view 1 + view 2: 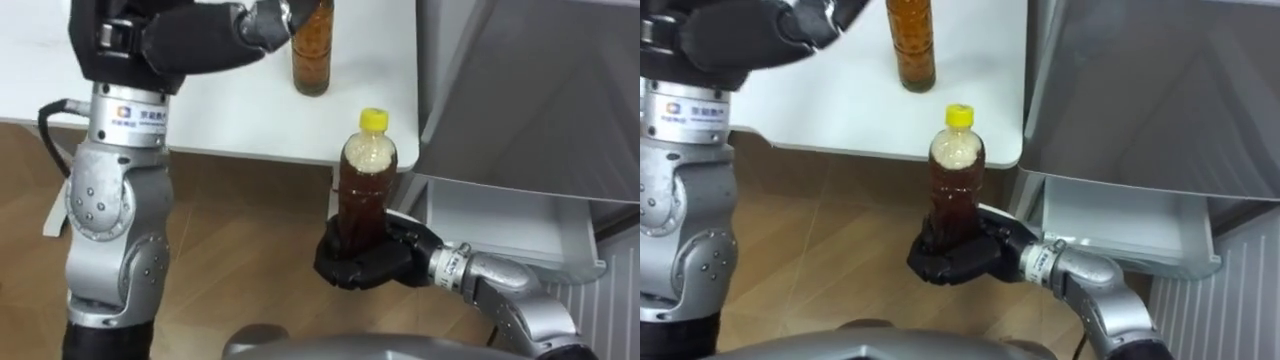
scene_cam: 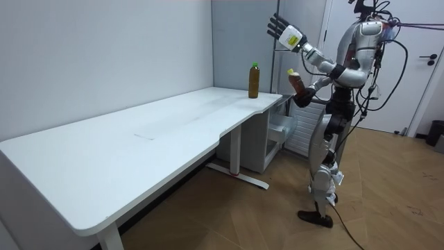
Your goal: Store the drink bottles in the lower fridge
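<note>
Right hand point(image 1: 365, 262) has its fingers wrapped round the yellow-capped bottle point(image 1: 366, 185), upright, with the fridge point(image 1: 520, 90) just to its right. The other bottle point(image 1: 311, 50) stands on the bench point(image 1: 230, 110), nearer the left hand point(image 2: 281, 31), fingers spread open.

Plain office, long white desk point(image 2: 139, 149)

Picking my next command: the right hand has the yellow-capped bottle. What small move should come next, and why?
Probably swing the right hand rightward toward the open white compartment. It grips the yellow-capped bottle upright, off the table, beside that opening; the left hand hangs open near the second bottle.
</note>
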